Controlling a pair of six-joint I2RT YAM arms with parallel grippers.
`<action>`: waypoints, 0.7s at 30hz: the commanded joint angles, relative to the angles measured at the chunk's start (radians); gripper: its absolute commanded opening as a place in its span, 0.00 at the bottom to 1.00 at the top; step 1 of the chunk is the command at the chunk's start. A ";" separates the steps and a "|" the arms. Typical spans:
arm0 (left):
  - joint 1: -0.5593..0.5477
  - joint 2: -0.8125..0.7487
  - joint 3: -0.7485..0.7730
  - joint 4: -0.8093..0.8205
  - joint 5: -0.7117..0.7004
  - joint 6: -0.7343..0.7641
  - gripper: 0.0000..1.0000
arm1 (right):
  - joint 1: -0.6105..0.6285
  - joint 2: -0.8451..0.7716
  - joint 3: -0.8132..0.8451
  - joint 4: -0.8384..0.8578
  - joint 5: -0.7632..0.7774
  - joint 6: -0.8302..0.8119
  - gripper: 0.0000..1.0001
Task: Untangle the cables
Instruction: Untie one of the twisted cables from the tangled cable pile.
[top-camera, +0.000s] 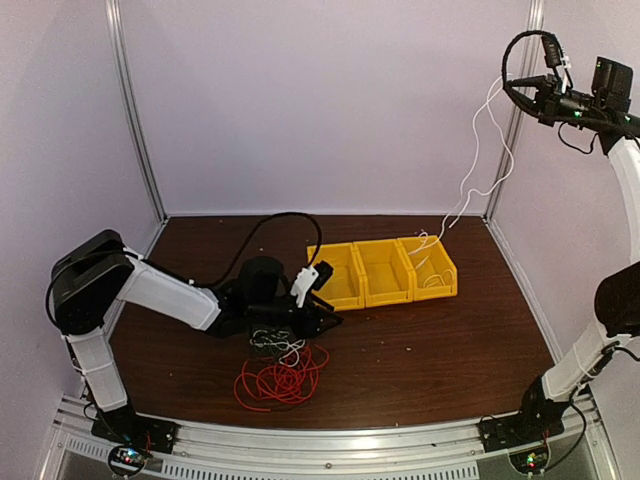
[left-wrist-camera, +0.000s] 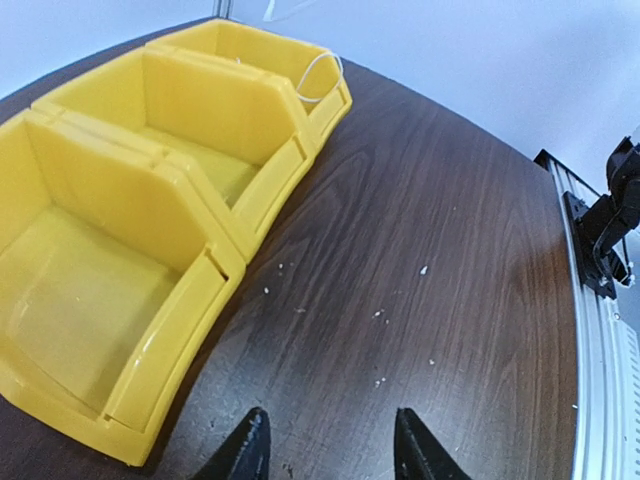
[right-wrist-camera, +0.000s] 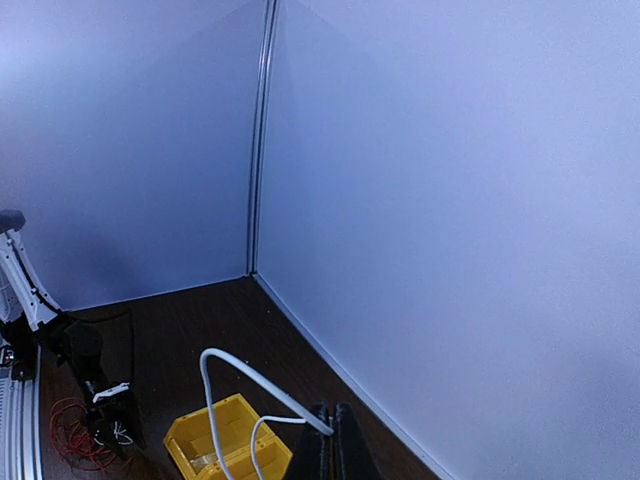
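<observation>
The white cable hangs from my raised right gripper down into the rightmost yellow bin. In the right wrist view my right gripper is shut on the white cable, which loops down into the bin. The red cable lies in loose loops on the table, with black and white strands tangled at its top edge. My left gripper is low over the table beside that pile; in the left wrist view it is open and empty over bare wood.
Three joined yellow bins stand mid-table; the left and middle ones show nothing inside in the left wrist view. The enclosure walls are close behind and to the right. The metal rail runs along the front edge.
</observation>
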 joint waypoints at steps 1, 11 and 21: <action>0.006 -0.069 0.037 -0.009 0.021 0.011 0.45 | -0.004 -0.035 -0.113 0.239 0.038 0.175 0.00; 0.006 -0.193 0.051 -0.074 -0.078 0.023 0.47 | 0.008 -0.035 -0.235 0.315 0.134 0.171 0.00; 0.006 -0.190 0.035 -0.102 -0.142 0.016 0.46 | 0.011 -0.064 -0.330 0.308 0.186 0.121 0.00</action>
